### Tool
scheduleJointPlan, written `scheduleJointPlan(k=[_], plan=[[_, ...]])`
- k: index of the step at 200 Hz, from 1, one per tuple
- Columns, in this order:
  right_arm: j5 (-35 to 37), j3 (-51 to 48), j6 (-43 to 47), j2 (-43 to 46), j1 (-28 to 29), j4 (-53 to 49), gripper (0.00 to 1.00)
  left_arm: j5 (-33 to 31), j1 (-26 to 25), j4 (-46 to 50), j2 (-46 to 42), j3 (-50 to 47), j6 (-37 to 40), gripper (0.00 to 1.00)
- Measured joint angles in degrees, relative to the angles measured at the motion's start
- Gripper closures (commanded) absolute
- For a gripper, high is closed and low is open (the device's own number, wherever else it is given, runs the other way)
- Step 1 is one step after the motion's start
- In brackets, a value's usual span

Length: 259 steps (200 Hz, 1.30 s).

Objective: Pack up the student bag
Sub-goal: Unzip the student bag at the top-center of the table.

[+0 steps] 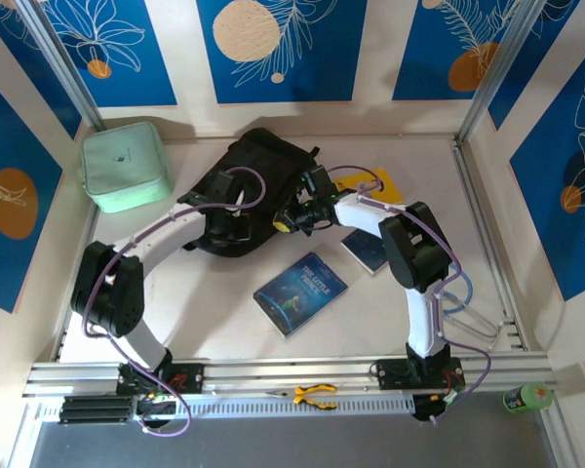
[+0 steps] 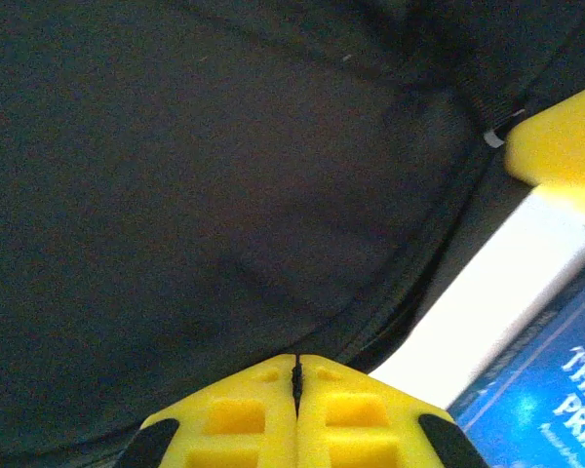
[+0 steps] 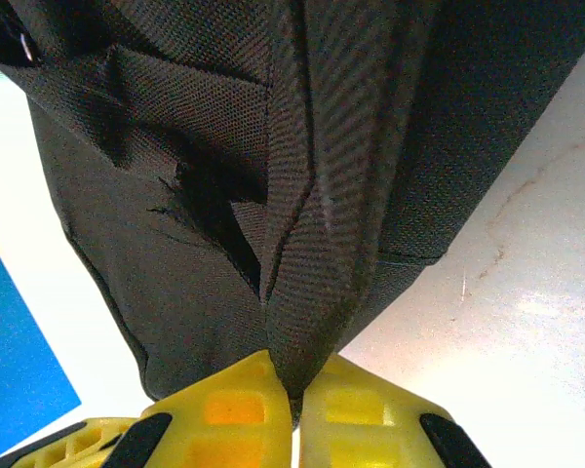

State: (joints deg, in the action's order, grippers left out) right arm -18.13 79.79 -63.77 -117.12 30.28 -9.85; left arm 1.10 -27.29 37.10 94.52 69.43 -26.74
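Note:
The student bag (image 1: pixel 249 180), a black fabric backpack, lies at the back middle of the table. My left gripper (image 1: pixel 236 230) is at its near edge; in the left wrist view its jaws (image 2: pixel 296 359) are shut tip to tip right against the bag's dark fabric (image 2: pixel 205 185). From the right, my right gripper (image 1: pixel 289 218) meets the bag's near right side. In the right wrist view this gripper (image 3: pixel 294 378) is shut on a fold of the bag's woven fabric (image 3: pixel 322 244), which rises from between the fingers.
A mint-green zip case (image 1: pixel 125 166) stands at the back left. A blue book (image 1: pixel 300 292) lies in front of the bag, with a smaller book (image 1: pixel 366 250) to its right and a yellow flat item (image 1: pixel 388 185) behind that. Pliers (image 1: pixel 315 394) rest on the front rail.

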Motion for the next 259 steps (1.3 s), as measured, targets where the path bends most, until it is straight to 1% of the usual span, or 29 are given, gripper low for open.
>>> scheduleJointPlan(k=[45, 73, 98, 116, 138, 150, 160, 171, 176, 184, 193, 209, 218, 224, 242, 259], plan=[[3.2, 0.9, -0.2, -0.2, 1.2, -2.4, 0.94, -5.7, 0.0, 5.6, -1.2, 0.0, 0.1, 1.00], [5.2, 0.9, 0.1, -0.2, 1.0, -3.4, 0.96, -10.9, 0.0, 8.8, -2.1, -0.1, 0.3, 1.00], [7.1, 1.7, 2.4, -0.2, 0.3, -5.4, 0.99, -15.5, 0.6, 11.2, -2.3, -0.5, 1.1, 1.00], [7.7, 3.4, 4.8, -0.2, -0.4, -7.4, 0.99, -17.7, 1.3, 11.5, -2.3, -1.4, 2.0, 1.00], [7.6, 5.3, 7.7, -0.4, -1.3, -8.2, 0.98, -18.3, 2.6, 9.7, -2.9, -2.6, 3.7, 1.00], [7.3, 6.2, 8.9, -0.9, -2.1, -8.3, 0.91, -17.5, 3.2, 8.5, -3.2, -2.8, 4.9, 1.00], [6.8, 6.6, 9.6, -1.1, -2.9, -8.0, 0.79, -15.5, 3.3, 7.2, -3.3, -2.8, 5.9, 1.00], [6.5, 6.6, 10.0, -1.2, -4.0, -7.6, 0.63, -12.7, 3.2, 6.2, -3.3, -2.4, 6.5, 1.00], [6.4, 6.6, 10.4, -1.2, -4.5, -7.4, 0.58, -11.2, 2.8, 5.7, -3.3, -2.2, 6.9, 1.00], [6.4, 6.1, 10.3, -0.8, -5.0, -6.8, 0.52, -9.1, 2.2, 5.3, -3.2, -1.7, 7.4, 1.00], [6.6, 4.7, 9.5, 0.4, -5.7, -6.0, 0.49, -6.9, 1.2, 4.9, -2.9, -0.8, 7.7, 1.00], [7.0, 0.3, 8.4, 4.1, -6.6, -5.4, 0.46, -3.4, -1.0, 3.3, -1.5, 1.3, 7.8, 1.00], [7.3, -2.8, 6.7, 7.0, -6.7, -5.3, 0.39, -1.5, -2.3, 2.2, -0.5, 2.5, 7.8, 1.00], [7.5, -5.2, 5.6, 9.1, -6.7, -4.8, 0.36, -0.4, -3.1, 1.6, 0.1, 3.3, 7.8, 1.00], [7.5, -13.0, 1.2, 15.8, -6.7, -2.8, 0.32, 2.8, -5.4, -0.1, 2.4, 5.9, 7.6, 1.00], [6.5, -17.8, -2.4, 19.1, -6.7, -0.7, 0.29, 5.0, -7.0, -1.6, 4.7, 8.4, 7.5, 1.00]])
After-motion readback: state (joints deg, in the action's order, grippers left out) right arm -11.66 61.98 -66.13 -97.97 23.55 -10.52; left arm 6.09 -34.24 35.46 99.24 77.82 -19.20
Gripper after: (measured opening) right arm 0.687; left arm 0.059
